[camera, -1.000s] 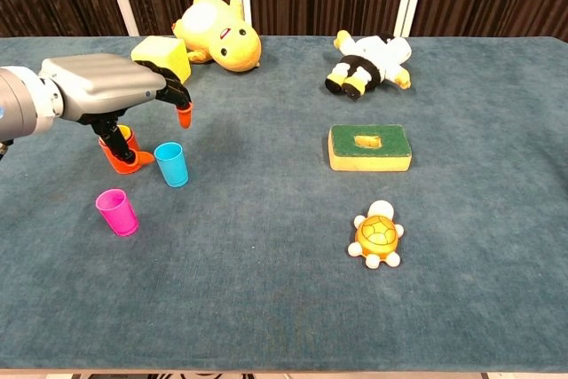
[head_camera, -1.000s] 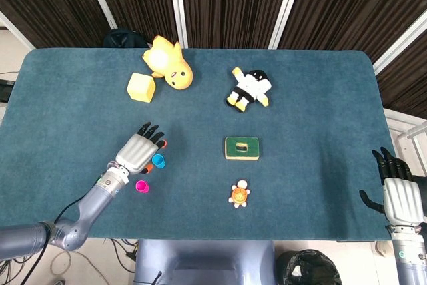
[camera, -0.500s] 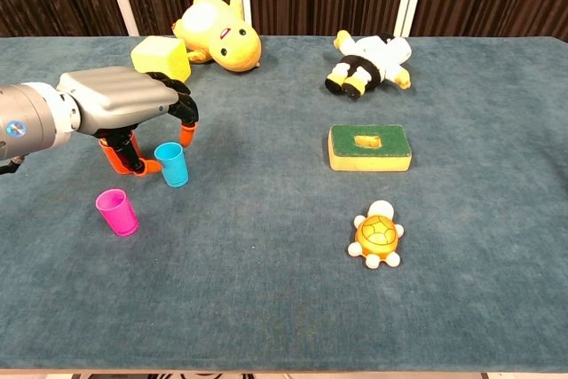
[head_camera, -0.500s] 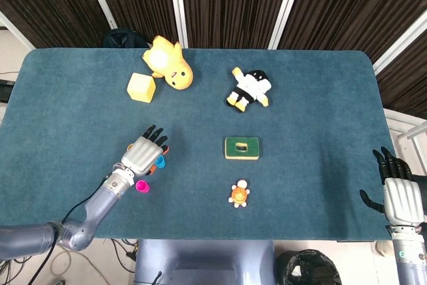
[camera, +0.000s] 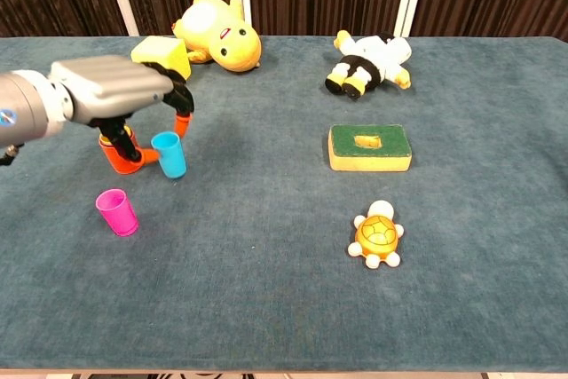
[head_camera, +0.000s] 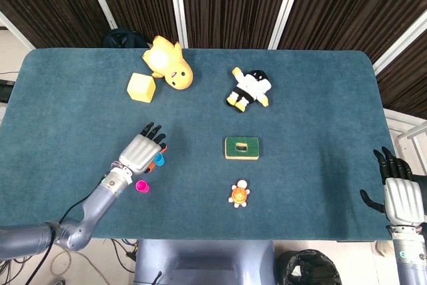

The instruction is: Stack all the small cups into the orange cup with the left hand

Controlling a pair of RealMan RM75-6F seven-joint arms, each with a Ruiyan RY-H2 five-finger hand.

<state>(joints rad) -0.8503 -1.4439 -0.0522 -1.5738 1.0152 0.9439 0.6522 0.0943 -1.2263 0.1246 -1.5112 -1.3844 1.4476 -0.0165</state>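
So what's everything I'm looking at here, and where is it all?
Small blue plastic cup: one, blue, left side, tilted between the left hand's fingers.
Orange plastic cup: one, orange, under the left hand, beside the blue cup.
Small pink plastic cup: one, pink, upright, nearer the front than the other cups.
Yellow foam cube: one, yellow, far left.
Yellow plush duck: one, yellow, far edge, right of the cube.
Plush penguin: one, black, white and yellow, far centre-right.
Green-topped sponge: one, green and yellow, centre.
Toy turtle: one, orange and white, front of the sponge.
Blue tablecloth: one, teal.
Left hand: grey, black fingers, over the cups.
Right hand: grey, front right edge, holding nothing.
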